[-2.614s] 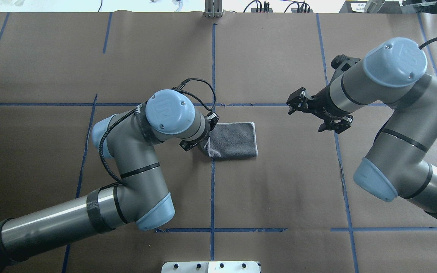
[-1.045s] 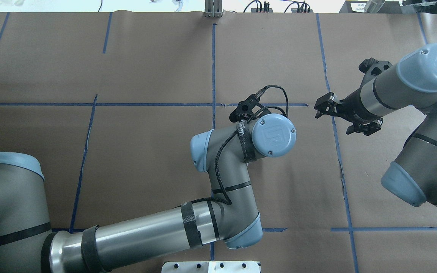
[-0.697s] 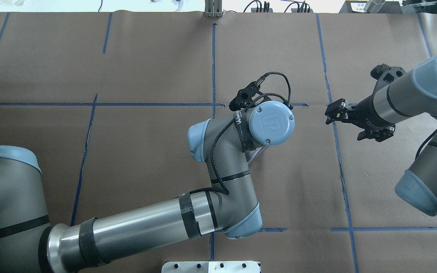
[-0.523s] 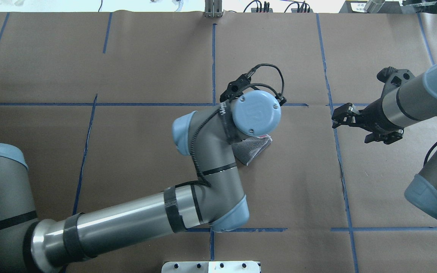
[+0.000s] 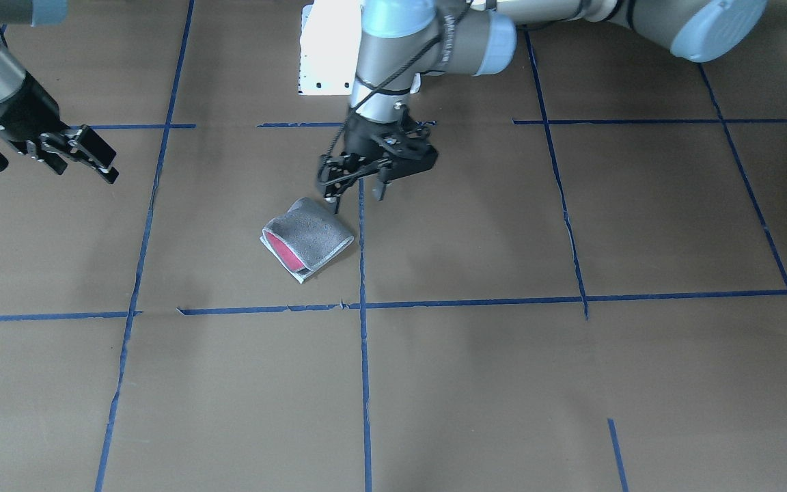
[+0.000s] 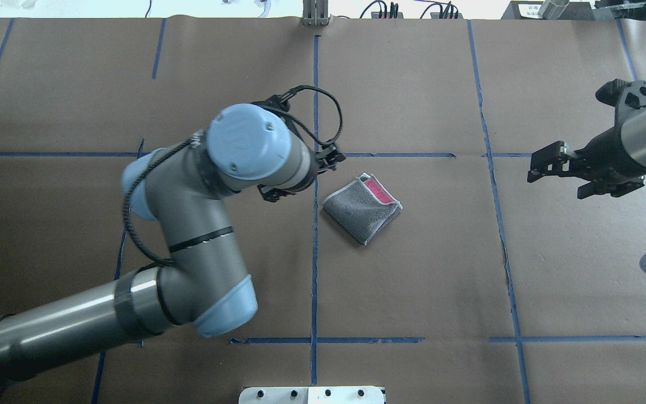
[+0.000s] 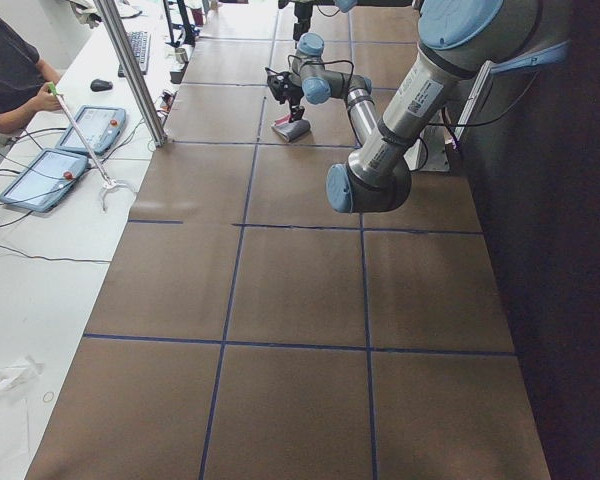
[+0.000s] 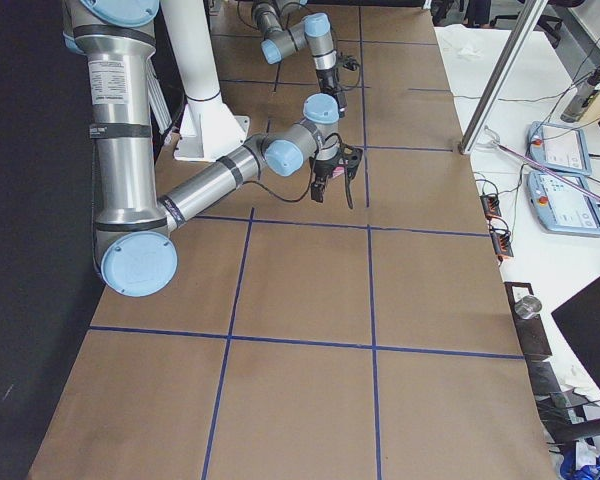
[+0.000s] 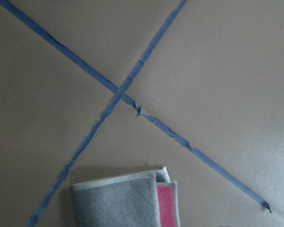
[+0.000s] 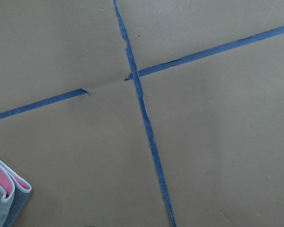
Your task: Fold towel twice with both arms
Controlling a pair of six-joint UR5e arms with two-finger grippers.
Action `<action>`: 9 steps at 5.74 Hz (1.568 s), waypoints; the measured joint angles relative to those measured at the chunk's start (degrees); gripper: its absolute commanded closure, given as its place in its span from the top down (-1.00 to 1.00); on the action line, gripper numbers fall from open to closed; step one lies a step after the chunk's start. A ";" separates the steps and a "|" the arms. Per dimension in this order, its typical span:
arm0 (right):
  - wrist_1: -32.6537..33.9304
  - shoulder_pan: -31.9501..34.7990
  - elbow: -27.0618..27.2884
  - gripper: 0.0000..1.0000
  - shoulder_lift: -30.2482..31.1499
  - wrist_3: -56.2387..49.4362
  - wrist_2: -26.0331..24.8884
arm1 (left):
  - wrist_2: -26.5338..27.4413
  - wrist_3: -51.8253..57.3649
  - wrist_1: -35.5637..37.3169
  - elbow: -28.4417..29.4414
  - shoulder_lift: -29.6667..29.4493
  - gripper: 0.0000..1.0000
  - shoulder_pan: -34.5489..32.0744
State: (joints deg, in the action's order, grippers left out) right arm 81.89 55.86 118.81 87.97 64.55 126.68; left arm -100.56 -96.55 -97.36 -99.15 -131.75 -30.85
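Observation:
The towel lies folded into a small grey square, turned diagonally, just right of the centre tape line. A pink strip shows at its open far edge. It also shows in the front view, the left wrist view and, as a corner, the right wrist view. My left gripper is open and empty. It hovers just off the towel's edge on the robot's left side, not touching it. My right gripper is open and empty, far to the right of the towel, above the table.
Brown paper with a grid of blue tape lines covers the table. The white pedestal base is at the near edge. A metal post and cables stand at the far edge. An operator with tablets sits beside the table.
My left arm carried the towel's edge rightward over it, let go and pulled back left. The towel now lies as a smaller, rotated square. My right arm has drawn away to the right.

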 measured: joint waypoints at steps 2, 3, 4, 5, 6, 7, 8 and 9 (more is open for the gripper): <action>0.22 8.48 -3.28 1.00 2.47 -15.26 5.74 | -12.56 22.97 4.24 -13.82 16.16 1.00 -8.12; 0.32 12.07 -4.37 1.00 4.44 -22.70 7.13 | -16.43 34.39 5.35 -18.63 24.47 1.00 -12.38; 0.41 15.59 -5.00 1.00 7.15 -30.59 8.03 | -18.94 46.05 5.67 -22.12 33.13 1.00 -16.86; 0.58 18.59 -5.59 1.00 10.12 -38.24 8.37 | -22.06 58.08 5.80 -23.38 40.00 1.00 -22.33; 2.40 21.35 -6.21 1.00 12.19 -45.73 8.46 | -25.47 70.28 5.99 -23.18 45.22 1.00 -28.70; 7.27 24.56 -6.59 1.00 12.85 -54.33 8.41 | -27.50 82.02 6.17 -22.01 49.40 1.00 -34.92; 12.98 27.67 -6.70 1.00 12.86 -62.63 8.25 | -28.29 94.72 6.52 -18.95 52.35 1.00 -41.54; 16.11 29.27 -6.98 1.00 13.02 -67.04 8.12 | -29.04 105.19 6.82 -13.94 53.41 1.00 -48.29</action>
State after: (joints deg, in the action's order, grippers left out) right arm 98.00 85.14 111.82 100.99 -2.48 134.80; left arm -129.60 8.64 -90.54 -113.10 -78.34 -79.13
